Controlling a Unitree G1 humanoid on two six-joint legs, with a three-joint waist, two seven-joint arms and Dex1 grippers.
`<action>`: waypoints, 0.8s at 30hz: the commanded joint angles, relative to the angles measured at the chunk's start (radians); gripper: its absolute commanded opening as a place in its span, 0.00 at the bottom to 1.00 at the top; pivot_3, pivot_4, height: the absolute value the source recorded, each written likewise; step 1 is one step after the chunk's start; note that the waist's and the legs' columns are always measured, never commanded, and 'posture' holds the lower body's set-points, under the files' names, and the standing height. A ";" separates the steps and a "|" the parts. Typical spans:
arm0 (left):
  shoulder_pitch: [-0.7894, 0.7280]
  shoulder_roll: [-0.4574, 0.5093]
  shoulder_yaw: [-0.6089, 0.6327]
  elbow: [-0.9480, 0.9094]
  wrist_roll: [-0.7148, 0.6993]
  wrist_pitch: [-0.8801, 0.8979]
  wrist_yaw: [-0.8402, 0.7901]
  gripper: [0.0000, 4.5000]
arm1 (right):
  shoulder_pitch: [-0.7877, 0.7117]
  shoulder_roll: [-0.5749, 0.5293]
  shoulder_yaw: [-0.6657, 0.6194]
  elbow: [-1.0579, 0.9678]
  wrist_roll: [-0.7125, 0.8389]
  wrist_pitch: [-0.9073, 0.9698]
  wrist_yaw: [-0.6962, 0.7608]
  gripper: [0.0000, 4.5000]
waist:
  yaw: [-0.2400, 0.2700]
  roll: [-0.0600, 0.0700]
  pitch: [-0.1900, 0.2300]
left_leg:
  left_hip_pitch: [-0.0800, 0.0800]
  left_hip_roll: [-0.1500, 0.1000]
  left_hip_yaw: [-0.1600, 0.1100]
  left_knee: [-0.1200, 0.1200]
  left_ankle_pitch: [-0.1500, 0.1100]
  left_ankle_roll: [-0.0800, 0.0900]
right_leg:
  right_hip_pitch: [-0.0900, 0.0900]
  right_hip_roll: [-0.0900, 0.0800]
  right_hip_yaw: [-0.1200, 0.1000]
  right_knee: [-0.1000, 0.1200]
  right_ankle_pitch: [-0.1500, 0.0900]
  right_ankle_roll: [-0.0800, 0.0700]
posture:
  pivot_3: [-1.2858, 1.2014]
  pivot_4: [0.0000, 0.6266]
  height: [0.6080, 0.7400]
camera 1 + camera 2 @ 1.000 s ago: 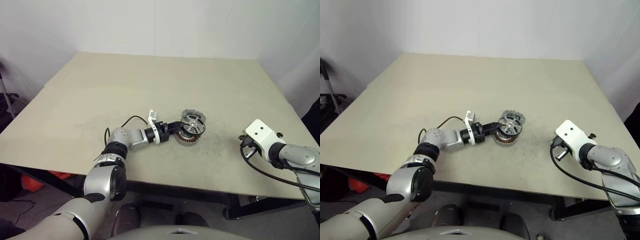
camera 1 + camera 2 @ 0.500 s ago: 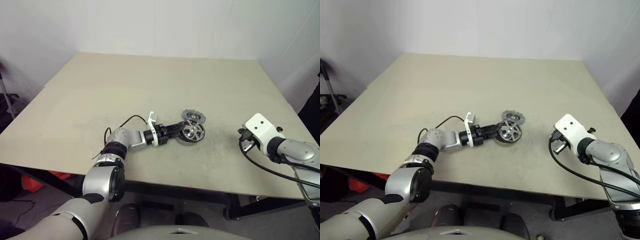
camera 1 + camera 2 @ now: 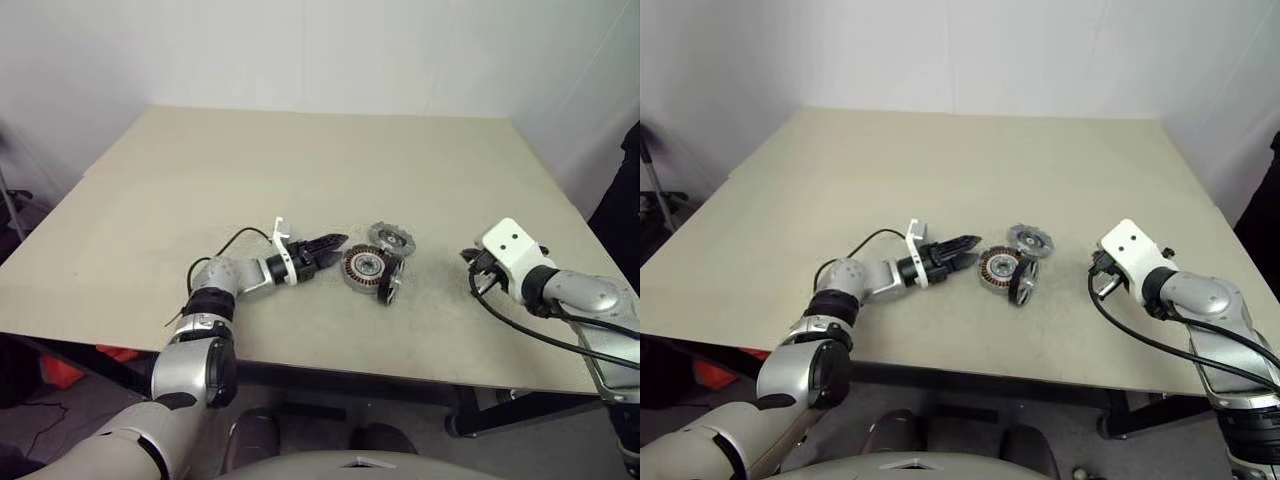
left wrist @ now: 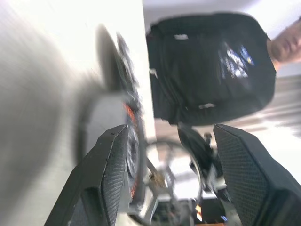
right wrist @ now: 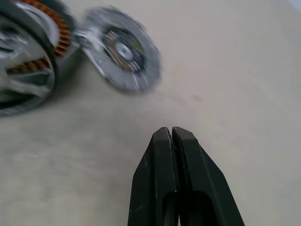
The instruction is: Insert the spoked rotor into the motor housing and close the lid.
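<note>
Two parts sit apart: left gripper (image 3: 335, 240), fingers spread, should regrip the tilted spoked rotor (image 3: 389, 282) at the motor housing's (image 3: 362, 267) four o'clock; right gripper (image 5: 173, 136) pressed together.

Right gripper (image 5: 172, 136) pressed shut, black fingers (image 5: 157, 165) flush together, hovering over bare beige bench (image 5: 235, 84). Beyond the tips, a blurred grey toothed disc (image 5: 123, 51) lying flat. Just beside it, a housing (image 5: 44, 28) with coppery windings, with a silver spoked rotor (image 5: 21, 70) leaning on edge against it.
</note>
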 commanded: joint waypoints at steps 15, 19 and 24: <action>0.067 0.010 0.020 -0.226 -0.058 -0.012 0.060 0.68 | 0.324 -0.131 -0.221 -0.093 0.017 -0.032 0.141 0.00 | 0.027 0.000 0.000 | -0.003 -0.003 0.000 0.001 -0.003 0.004 | 0.001 -0.002 0.001 -0.001 -0.003 0.004 | 0.52 0.00 1.00; 0.075 0.010 -0.003 -0.213 -0.044 -0.025 0.051 0.68 | 0.312 -0.116 -0.182 -0.115 0.014 -0.023 0.103 0.00 | 0.016 -0.001 0.000 | -0.001 -0.003 0.000 0.001 -0.003 0.005 | 0.001 -0.002 0.001 -0.001 -0.003 0.005 | 0.52 0.00 1.00; 0.058 0.021 -0.023 -0.216 -0.040 -0.049 0.035 0.68 | 0.321 -0.085 -0.189 -0.186 0.054 -0.004 0.109 0.00 | 0.015 0.000 0.000 | 0.001 -0.003 0.000 0.001 -0.002 0.003 | 0.002 -0.002 0.001 0.000 -0.007 0.012 | 0.52 0.00 1.00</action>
